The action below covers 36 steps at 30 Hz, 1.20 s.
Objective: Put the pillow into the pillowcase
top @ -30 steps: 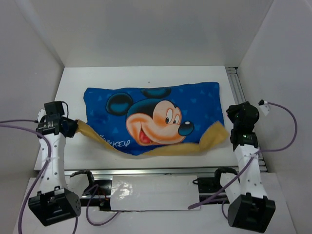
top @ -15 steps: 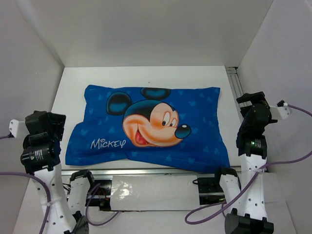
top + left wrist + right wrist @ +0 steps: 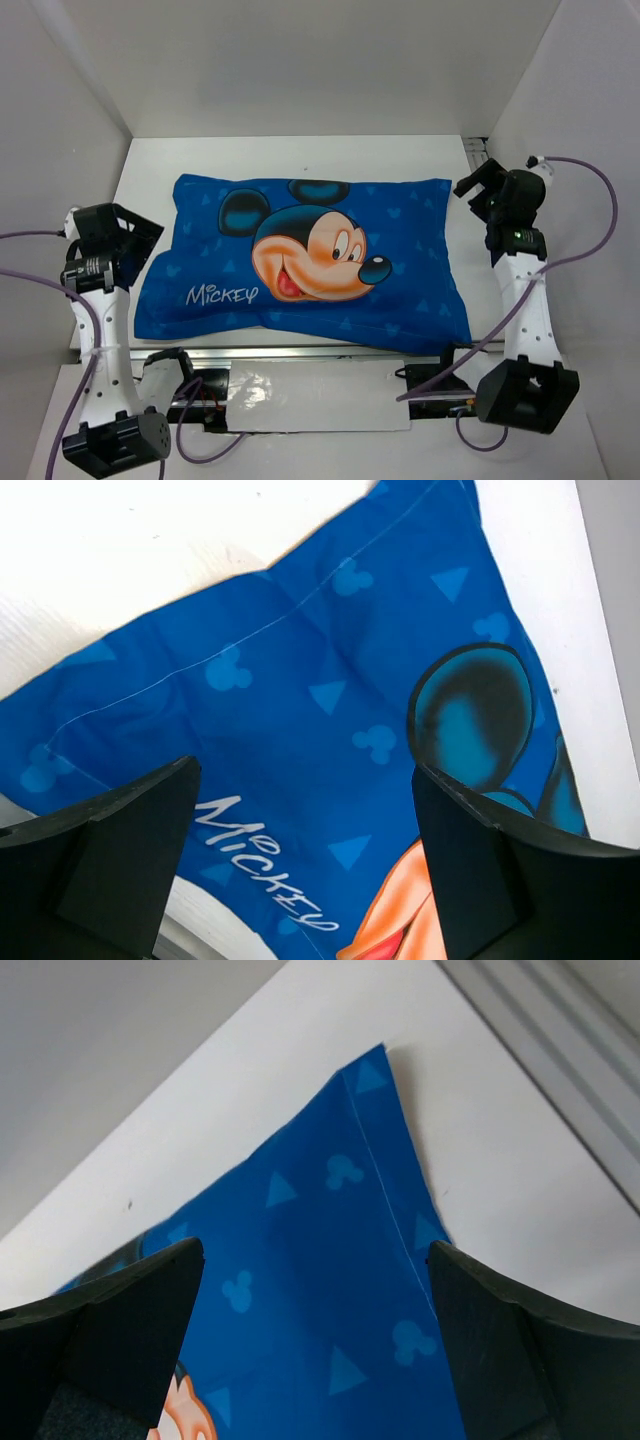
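Note:
The blue pillowcase (image 3: 310,260) with the Mickey face and white lettering lies flat and plump across the white table, its opening along the near edge. The pillow is hidden; only blue fabric shows. My left gripper (image 3: 143,245) hovers just off the pillowcase's left edge, open and empty. In the left wrist view the gripper (image 3: 305,770) hangs above the lettering on the pillowcase (image 3: 300,660), jaws wide apart. My right gripper (image 3: 472,198) is beside the far right corner, also open. In the right wrist view that gripper (image 3: 315,1250) frames the pillowcase corner (image 3: 340,1180) from above.
White walls enclose the table (image 3: 300,155) on three sides. An aluminium rail (image 3: 487,185) runs along the right edge behind the right arm. A metal rail (image 3: 300,352) and a shiny plate (image 3: 300,395) lie at the near edge between the arm bases.
Both grippers let go of the pillowcase's near corners and opened wide. The orange inside no longer shows and the case settled flat. The right arm rose a little beside the far right corner.

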Each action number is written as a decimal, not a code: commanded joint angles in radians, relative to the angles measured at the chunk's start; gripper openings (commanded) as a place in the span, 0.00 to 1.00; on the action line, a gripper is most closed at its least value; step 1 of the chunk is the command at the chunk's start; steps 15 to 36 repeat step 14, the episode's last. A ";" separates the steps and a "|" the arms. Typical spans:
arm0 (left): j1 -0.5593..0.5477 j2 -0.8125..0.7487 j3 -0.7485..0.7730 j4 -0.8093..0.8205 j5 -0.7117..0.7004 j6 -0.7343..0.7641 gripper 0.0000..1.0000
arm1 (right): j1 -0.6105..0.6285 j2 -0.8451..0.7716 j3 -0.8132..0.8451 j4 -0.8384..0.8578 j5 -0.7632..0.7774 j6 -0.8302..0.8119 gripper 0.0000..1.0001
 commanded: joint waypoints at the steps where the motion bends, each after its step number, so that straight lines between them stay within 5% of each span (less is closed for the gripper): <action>1: -0.009 -0.003 -0.014 0.086 0.064 0.093 1.00 | 0.003 0.043 0.050 -0.032 -0.107 -0.043 1.00; 36: -0.028 0.017 -0.064 0.142 0.133 0.188 1.00 | 0.012 -0.043 -0.027 0.051 -0.093 -0.043 1.00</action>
